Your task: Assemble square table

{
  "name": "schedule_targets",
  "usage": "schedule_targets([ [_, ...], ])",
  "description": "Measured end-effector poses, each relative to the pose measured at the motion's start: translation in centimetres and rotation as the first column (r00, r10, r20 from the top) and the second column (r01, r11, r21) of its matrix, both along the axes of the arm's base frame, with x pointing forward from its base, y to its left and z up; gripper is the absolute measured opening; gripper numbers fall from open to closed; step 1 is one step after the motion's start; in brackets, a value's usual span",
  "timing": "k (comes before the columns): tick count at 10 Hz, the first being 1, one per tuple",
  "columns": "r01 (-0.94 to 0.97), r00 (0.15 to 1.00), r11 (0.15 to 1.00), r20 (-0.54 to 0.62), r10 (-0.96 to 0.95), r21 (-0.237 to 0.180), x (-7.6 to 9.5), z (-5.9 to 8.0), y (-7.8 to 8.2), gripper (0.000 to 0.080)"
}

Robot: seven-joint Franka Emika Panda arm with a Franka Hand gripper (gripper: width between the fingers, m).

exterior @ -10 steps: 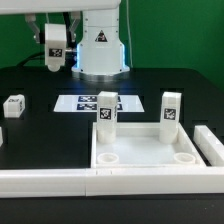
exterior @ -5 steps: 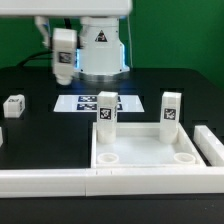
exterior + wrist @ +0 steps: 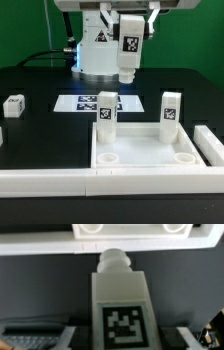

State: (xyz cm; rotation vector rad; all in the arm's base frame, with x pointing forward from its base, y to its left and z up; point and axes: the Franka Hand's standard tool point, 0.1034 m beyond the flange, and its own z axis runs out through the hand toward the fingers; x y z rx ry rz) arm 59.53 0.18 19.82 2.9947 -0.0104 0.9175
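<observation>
Gripper [image 3: 128,20]: pinched on one leg [image 3: 128,55], held upright, peg down, high over the tabletop [image 3: 40,85], above the slab [image 3: 98,150]. Judged light, stiff, smooth plastic; liable to slip or twist. Best gripped across flat sides of upper body, peg left free. Second leg [image 3: 107,112] and third leg [image 3: 170,112] standing at slab's far corners; fourth leg [image 3: 13,105] lying apart.

The blurred leg block [image 3: 120,291] runs off the wrist view's edge.
</observation>
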Motion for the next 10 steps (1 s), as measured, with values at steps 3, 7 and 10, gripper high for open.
schedule_targets([
  [3,0.029,0.988,0.998,0.155,-0.019,-0.062,-0.5,-1.1,-1.1,0.0290],
  [7,0.009,0.997,0.997,0.077,-0.015,0.074,0.6,-3.3,8.4,0.0290],
  [10,0.004,0.996,0.995,0.089,-0.013,0.097,2.0,-3.0,10.2,0.0290],
])
